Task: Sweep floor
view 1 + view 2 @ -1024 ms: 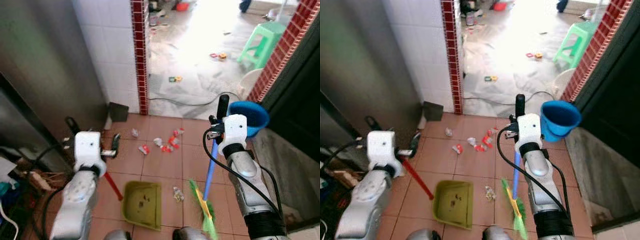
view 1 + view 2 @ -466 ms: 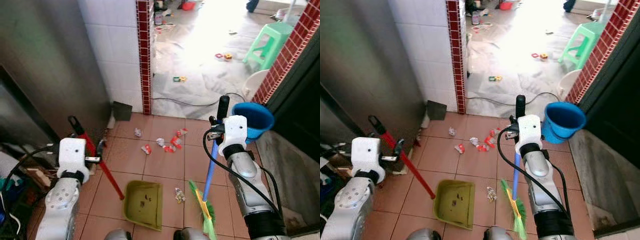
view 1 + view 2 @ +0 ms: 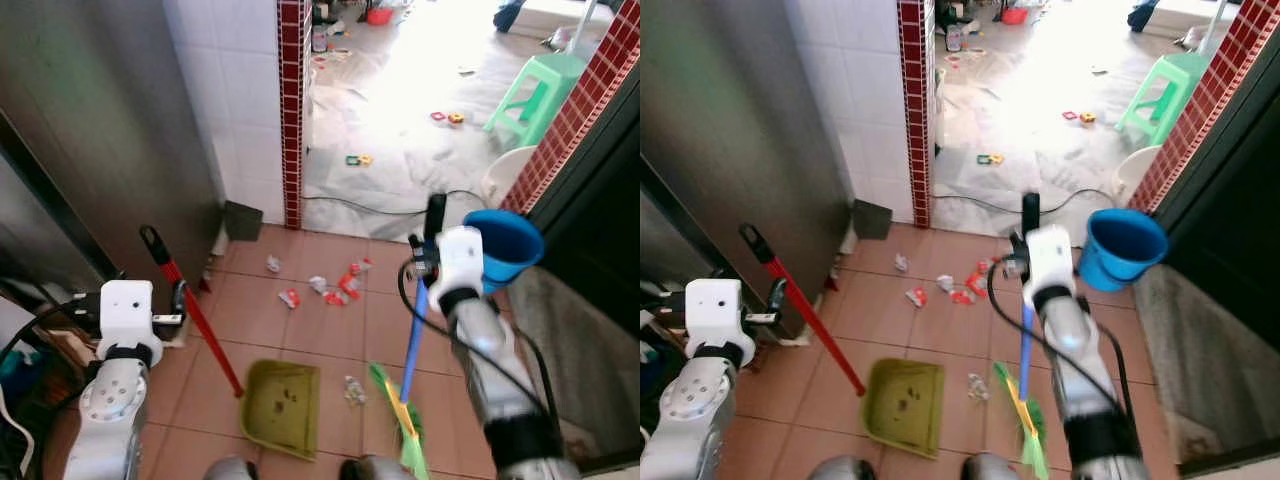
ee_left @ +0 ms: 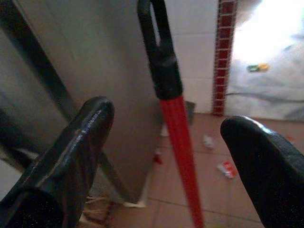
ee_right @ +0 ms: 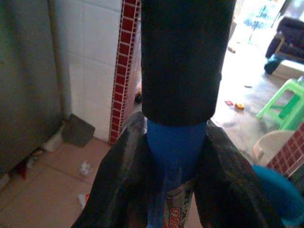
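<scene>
dustpan (image 3: pixel 281 407) left of broom (image 3: pixel 408 365), litter (image 3: pixel 335 287) beyond

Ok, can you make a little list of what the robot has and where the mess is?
right gripper: shut on the blue broom handle
broom bristles: green, down on the floor tiles
left gripper: open, fingertips just short of the red dustpan handle, not squeezing it
dustpan: olive green, on the tiles between the arms
mess: red and white scraps ahead of the dustpan, one crumpled scrap between pan and broom
nearby: blue bucket, green stool
</scene>
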Tool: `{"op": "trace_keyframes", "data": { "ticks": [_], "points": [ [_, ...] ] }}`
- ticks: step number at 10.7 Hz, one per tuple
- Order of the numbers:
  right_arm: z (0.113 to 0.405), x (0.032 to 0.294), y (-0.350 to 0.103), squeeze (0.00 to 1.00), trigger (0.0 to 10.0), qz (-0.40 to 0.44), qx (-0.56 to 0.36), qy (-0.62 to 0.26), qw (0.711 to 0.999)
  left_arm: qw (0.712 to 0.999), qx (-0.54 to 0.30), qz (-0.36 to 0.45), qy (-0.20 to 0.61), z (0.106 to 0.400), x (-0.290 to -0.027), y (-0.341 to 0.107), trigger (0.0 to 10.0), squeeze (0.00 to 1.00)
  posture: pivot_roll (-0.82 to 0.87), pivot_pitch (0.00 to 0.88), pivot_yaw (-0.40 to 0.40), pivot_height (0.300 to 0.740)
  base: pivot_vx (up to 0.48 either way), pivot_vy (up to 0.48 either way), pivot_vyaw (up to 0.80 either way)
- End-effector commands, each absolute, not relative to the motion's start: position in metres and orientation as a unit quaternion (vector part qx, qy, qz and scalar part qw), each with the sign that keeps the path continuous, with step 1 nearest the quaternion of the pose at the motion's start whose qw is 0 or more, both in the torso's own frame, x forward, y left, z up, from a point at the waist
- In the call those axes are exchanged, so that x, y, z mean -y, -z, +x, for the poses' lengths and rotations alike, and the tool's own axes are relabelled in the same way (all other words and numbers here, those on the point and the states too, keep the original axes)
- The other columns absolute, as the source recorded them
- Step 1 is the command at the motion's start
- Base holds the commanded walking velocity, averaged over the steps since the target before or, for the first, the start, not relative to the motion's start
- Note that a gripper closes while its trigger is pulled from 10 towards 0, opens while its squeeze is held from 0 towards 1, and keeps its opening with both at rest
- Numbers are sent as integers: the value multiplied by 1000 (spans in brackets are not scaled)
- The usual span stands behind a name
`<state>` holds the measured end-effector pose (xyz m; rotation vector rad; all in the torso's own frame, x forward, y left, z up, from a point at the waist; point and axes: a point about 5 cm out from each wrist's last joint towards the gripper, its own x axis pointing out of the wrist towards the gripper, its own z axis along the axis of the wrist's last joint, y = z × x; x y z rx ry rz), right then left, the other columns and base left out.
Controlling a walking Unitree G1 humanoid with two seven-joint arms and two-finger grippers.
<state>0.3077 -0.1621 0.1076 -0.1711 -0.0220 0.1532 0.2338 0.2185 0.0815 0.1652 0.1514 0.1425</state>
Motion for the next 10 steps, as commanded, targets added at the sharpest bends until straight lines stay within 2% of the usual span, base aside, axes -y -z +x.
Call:
{"op": "trace_keyframes", "data": {
  "ticks": [1, 4, 8, 10],
  "points": [
    [313, 175, -120, 0, 10000, -103, 26, -67, 992, 992, -72, 73, -72, 237, -220, -79, 10000, 0, -35, 53, -64, 740, 0, 0, 0],
    [309, 191, -122, 0, 10000, -119, 27, -57, 991, 992, -72, 75, -65, 244, -228, -65, 10000, 0, -75, 70, -61, 740, 0, 0, 0],
    [296, 193, -133, 0, 10000, -137, 24, -82, 987, 994, -29, 58, -93, 255, -244, -66, 10000, 0, -190, 146, -131, 740, 0, 0, 0],
    [295, 200, -138, 0, 10000, -146, 19, -79, 986, 993, -31, 73, -93, 256, -256, -59, 10000, 0, -211, 148, -143, 740, 0, 0, 0]
  ]
}}
